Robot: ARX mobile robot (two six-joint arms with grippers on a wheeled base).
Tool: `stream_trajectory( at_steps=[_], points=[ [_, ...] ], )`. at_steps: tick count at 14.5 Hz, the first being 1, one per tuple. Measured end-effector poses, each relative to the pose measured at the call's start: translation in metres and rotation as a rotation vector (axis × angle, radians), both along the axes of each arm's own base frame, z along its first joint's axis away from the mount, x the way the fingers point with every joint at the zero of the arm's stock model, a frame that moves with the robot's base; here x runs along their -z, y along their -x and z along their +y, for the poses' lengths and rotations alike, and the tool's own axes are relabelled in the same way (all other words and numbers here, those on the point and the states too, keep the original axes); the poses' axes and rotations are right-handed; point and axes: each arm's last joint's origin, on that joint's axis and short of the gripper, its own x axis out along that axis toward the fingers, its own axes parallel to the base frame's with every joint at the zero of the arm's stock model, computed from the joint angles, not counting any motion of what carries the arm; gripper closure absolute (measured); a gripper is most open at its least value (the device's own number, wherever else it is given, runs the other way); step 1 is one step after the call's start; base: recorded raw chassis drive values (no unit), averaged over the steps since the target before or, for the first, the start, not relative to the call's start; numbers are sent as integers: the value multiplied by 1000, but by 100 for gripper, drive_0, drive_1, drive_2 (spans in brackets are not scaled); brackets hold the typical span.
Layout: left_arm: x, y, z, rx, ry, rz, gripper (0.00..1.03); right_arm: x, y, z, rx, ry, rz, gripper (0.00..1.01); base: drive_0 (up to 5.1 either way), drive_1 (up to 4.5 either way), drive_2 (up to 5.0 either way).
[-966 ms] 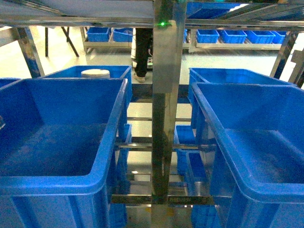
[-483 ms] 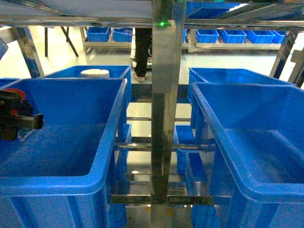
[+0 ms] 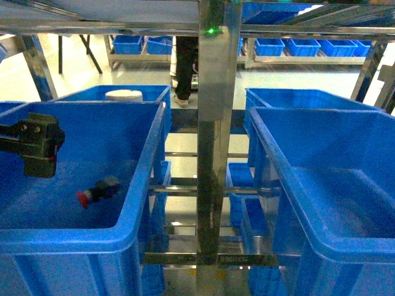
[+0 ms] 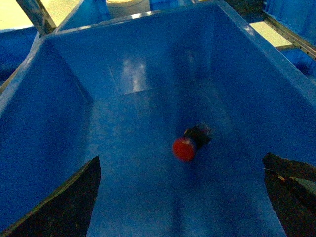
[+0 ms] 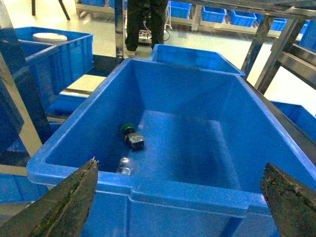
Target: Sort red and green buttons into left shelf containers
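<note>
While the left gripper (image 3: 37,143) hangs over the near-left blue bin (image 3: 139,179) with its two dark fingers (image 4: 74,197) spread wide apart and nothing between them, a red button (image 4: 190,144) lies on its side on the bin floor, clear of the walls. Seen from the left wrist camera, its long axis runs on a diagonal: the red cap points toward the lower left, nearer the camera, and the dark body trails up and to the right. From the head camera the same button (image 3: 97,190) shows its cap to the left and its body to the right.

From the right wrist camera, the right gripper (image 5: 180,202) is also spread open and empty above another blue bin (image 5: 148,190), where a green-capped button (image 5: 132,137) lies on the floor near the left wall, its green cap pointing away toward the far wall.
</note>
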Motion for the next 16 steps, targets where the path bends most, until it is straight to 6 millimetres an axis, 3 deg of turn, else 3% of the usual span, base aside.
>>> stream_trajectory(
  at_steps=[7, 11, 14, 16],
  points=[
    [-19, 49, 13, 41, 134, -124, 5, 0, 0, 0, 0, 0, 0, 3, 0, 0, 0],
    [-38, 109, 16, 44, 183, -373, 5, 0, 0, 0, 0, 0, 0, 3, 0, 0, 0],
    [-39, 162, 17, -1, 187, -493, 5, 0, 0, 0, 0, 0, 0, 3, 0, 0, 0],
    [-55, 180, 18, 11, 238, -644, 5, 0, 0, 0, 0, 0, 0, 3, 0, 0, 0]
  ],
)
